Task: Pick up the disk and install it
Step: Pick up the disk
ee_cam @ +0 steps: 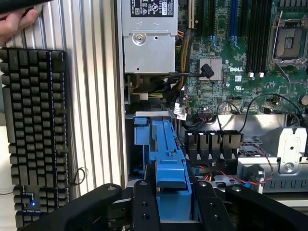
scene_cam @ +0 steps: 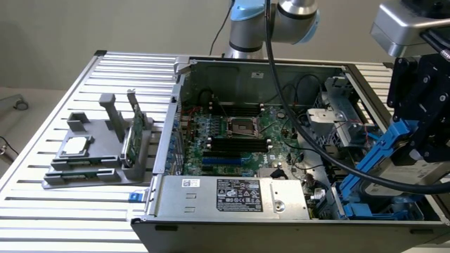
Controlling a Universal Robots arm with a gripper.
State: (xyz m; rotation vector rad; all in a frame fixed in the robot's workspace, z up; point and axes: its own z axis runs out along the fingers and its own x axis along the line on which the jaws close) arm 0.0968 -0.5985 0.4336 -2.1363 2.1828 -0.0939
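The disk [scene_cam: 416,169] is a silver-grey drive with a white label, clipped in a blue plastic frame [scene_cam: 377,154]. It hangs tilted over the open computer case [scene_cam: 184,113], at the exterior view's right, above the blue drive bay [scene_cam: 357,208]. My gripper [scene_cam: 426,141] is shut on the disk from above. In the wrist view the blue frame [ee_cam: 168,159] runs out between my black fingers [ee_cam: 145,208], and the gripper [ee_cam: 176,209] clamps it on both sides. The drive's metal body is hidden there behind the frame.
Inside the case lie the motherboard [scene_cam: 235,139] and a grey power supply [scene_cam: 232,196]. A grey fixture [scene_cam: 91,158] holding a small silver chip and a green card stands on the slatted table at the exterior view's left. A black keyboard [ee_cam: 36,130] and a person's hand [ee_cam: 17,21] appear beside the case.
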